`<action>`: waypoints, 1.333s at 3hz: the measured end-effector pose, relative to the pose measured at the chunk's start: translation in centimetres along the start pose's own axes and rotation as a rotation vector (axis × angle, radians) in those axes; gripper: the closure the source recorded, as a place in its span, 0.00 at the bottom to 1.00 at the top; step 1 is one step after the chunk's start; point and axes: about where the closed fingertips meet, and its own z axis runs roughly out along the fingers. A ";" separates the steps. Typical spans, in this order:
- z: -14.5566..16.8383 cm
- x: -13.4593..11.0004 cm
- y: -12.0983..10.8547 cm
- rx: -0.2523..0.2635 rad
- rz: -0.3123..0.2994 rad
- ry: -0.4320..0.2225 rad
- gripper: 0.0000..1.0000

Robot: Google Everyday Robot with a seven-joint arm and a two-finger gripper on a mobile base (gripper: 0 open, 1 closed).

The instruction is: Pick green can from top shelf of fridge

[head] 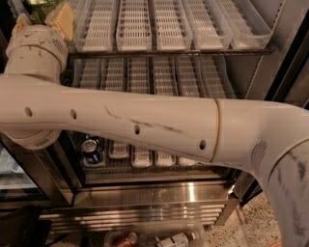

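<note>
- The green can is shown at the upper left edge of the frame, between the gripper's fingers; whether the gripper is spread or clamped cannot be told.
- Only a sliver of the can is seen, so its long axis cannot be judged.
- The top shelf is spread rightward; the fridge is crossed by the robot arm, with blue cans beneath.

The robot's thick cream arm spans the view from right to left, blocking most of the middle of the fridge. The gripper sits in the upper left corner, at the left end of the top shelf. To its right, the white lane trays offer open channels. A black door frame bounds the right side. Short blue cans stand below the arm.
</note>
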 end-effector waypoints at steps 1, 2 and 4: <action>0.3 0.2 0.0 0.003 -0.002 0.009 0.55; 0.3 -0.1 0.1 0.003 -0.002 0.009 0.79; 0.4 -0.1 0.0 -0.001 -0.001 0.007 1.00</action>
